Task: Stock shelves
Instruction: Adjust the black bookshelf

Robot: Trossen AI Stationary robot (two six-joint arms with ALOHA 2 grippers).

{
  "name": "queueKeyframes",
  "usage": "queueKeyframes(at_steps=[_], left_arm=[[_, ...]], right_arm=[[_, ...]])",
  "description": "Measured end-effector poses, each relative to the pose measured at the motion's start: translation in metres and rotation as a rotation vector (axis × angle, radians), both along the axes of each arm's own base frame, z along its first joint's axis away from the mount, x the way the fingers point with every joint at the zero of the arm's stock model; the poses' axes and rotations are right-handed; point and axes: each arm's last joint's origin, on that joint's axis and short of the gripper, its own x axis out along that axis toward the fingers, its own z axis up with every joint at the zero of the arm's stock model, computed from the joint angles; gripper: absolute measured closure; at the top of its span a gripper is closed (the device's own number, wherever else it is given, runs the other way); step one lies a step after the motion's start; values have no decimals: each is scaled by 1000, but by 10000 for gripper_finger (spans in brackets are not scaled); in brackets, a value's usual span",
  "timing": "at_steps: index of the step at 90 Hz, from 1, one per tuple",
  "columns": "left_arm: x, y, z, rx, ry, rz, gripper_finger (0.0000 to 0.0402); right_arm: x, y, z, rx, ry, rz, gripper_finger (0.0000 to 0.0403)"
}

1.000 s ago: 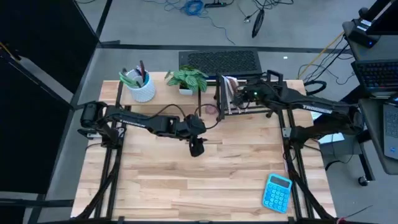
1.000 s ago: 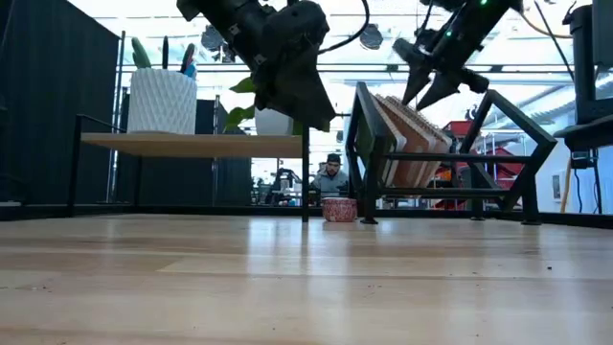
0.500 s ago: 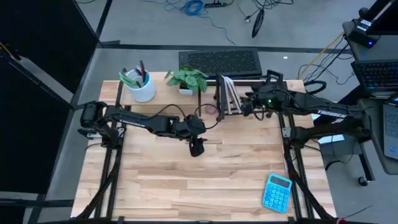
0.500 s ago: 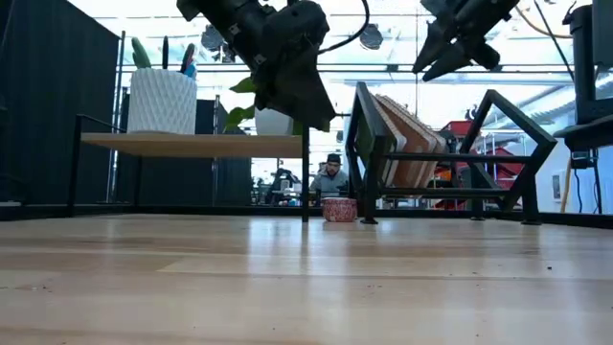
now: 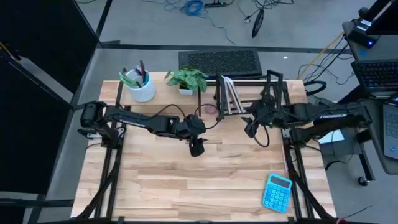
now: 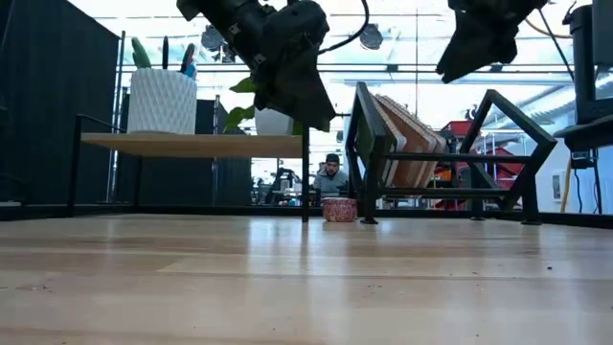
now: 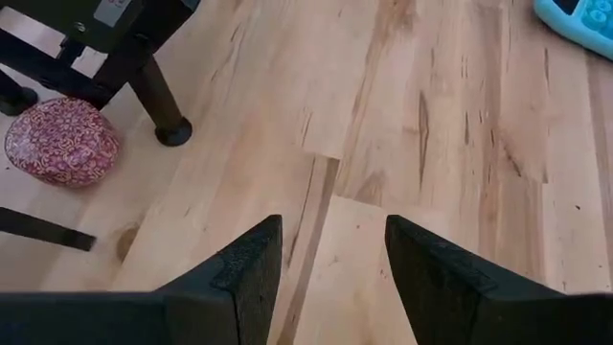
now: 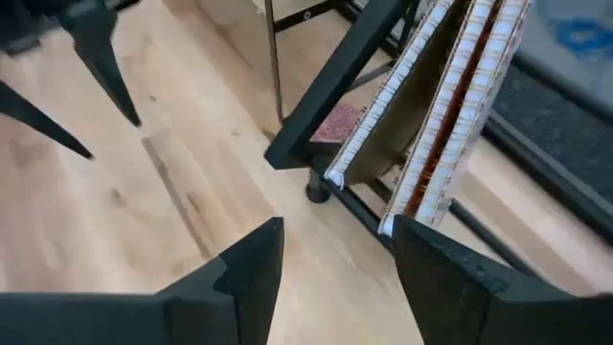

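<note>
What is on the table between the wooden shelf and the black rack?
A small red patterned bowl sits between the wooden shelf and the black rack, clearest in the low view.

grey floor around a pale wood table (image 5: 205, 180)

dark panel (image 5: 37, 93) at 9 o'clock, loose cables (image 5: 205, 9) at 12, a laptop (image 5: 378, 73) at 3; bright windows (image 6: 383, 86) behind.

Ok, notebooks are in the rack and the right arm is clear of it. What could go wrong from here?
Two things, I'd say. The spiral notebooks lean tilted in the black wire rack, so a brush from the right gripper, open and close by, might tip them. The left gripper, also open, hangs near the riser shelf and the small red patterned bowl; a low sweep could knock the bowl.
</note>
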Motion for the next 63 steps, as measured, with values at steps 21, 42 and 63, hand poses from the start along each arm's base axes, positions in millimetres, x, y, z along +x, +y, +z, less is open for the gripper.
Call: queueKeyframes(at_steps=[21, 42, 63], left_arm=[[-2, 1, -3, 4, 29, 4, 228], [-3, 1, -4, 12, 32, 10, 228], [-3, 2, -4, 42, 25, 39, 228]], right_arm=[[2, -5, 9, -274, 12, -55, 229], [-11, -44, 1, -376, 215, -292, 229], [-19, -83, -11, -314, 418, -337, 266]])
